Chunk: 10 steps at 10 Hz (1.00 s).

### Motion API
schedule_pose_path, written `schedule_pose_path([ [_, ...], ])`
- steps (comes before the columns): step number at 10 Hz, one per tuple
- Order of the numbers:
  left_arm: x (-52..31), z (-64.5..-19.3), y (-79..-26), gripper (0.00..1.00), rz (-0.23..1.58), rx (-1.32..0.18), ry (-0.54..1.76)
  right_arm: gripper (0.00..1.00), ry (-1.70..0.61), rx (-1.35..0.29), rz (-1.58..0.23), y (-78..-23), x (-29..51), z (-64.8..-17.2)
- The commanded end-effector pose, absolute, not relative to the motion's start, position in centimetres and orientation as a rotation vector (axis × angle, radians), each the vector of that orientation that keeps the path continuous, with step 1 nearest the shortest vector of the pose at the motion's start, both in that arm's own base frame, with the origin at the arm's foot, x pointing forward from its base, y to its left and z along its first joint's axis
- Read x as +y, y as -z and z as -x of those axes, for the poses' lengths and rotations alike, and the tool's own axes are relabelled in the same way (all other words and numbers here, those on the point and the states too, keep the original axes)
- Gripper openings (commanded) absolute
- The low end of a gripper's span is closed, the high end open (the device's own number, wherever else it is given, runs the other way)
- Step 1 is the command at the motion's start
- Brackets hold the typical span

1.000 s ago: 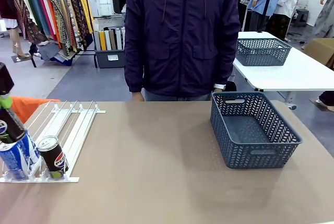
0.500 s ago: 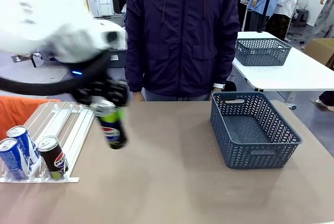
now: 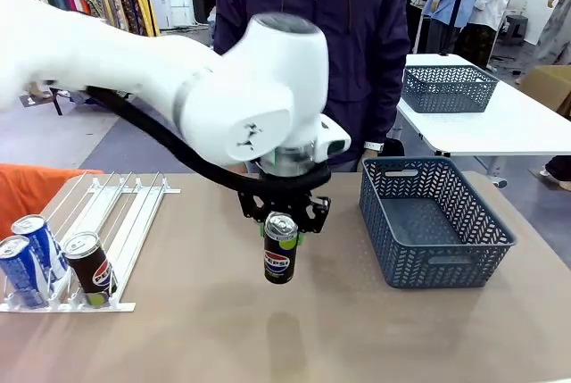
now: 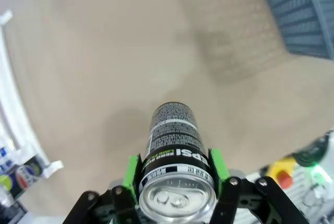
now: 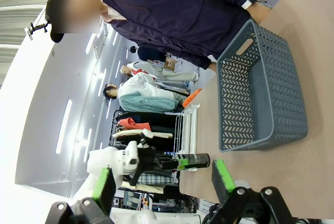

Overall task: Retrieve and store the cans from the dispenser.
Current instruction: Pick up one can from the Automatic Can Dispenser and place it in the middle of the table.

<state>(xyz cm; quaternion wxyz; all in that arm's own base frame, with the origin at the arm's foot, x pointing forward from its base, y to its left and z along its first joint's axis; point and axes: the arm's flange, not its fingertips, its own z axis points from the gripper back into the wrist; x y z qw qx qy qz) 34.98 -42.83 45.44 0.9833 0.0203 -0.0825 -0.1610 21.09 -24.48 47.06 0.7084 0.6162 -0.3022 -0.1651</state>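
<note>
"Cans first: where are they?"

"One black can (image 3: 279,260) hangs upright above the table (image 3: 205,338), near the basket (image 3: 446,269), on its left. Three more stand in the dispenser (image 3: 120,213), well apart from the basket on that same side: two blue cans (image 3: 40,242) and a black one (image 3: 89,267)."

"What has hold of the hanging one?"

"The left gripper (image 3: 282,229), drawn in tight on the can's upper part."

"Any print?"

"From the front, white PEPSI across its black body. The black one in the dispenser shows the round red, white and blue logo. In the left wrist view the word reads EPSI, upside down. The fine green print by it is too small to read."

"What else does that wrist view add?"

"The silver top with its tab, and a green pad (image 4: 131,169) pressed to each side of the can. A corner of the basket sits at top right, and a red button (image 4: 282,167) shows below it."

"And the right gripper (image 5: 163,182)?"

"Spread wide in its own view, with nothing between the fingers. Beyond it lies the basket, seen sideways, with a person (image 5: 172,10) behind it."
</note>
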Motion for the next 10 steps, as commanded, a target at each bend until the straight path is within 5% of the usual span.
schedule_pose_path([
  [1,-44.5,-37.2,-44.6,0.00,-0.109,-0.137,0.302,1.00,0.352,-0.705,-1.383,-47.3,-24.5,-21.4],
  [7,-43.2,-38.0,-41.5,0.00,-0.030,-0.114,0.339,1.00,0.352,-0.705,-1.383,-47.3,-24.5,-21.4],
  [8,-43.2,-38.1,-41.5,0.14,-0.025,-0.116,0.343,1.00,0.352,-0.705,-1.383,-47.3,-24.5,-21.4],
  [9,-43.3,-38.1,-41.4,0.72,-0.024,-0.112,0.351,1.00,0.352,-0.705,-1.383,-47.3,-24.5,-21.4],
  [10,-43.2,-38.0,-41.4,1.00,-0.028,-0.118,0.350,1.00,0.352,-0.705,-1.383,-47.3,-24.5,-21.4],
])
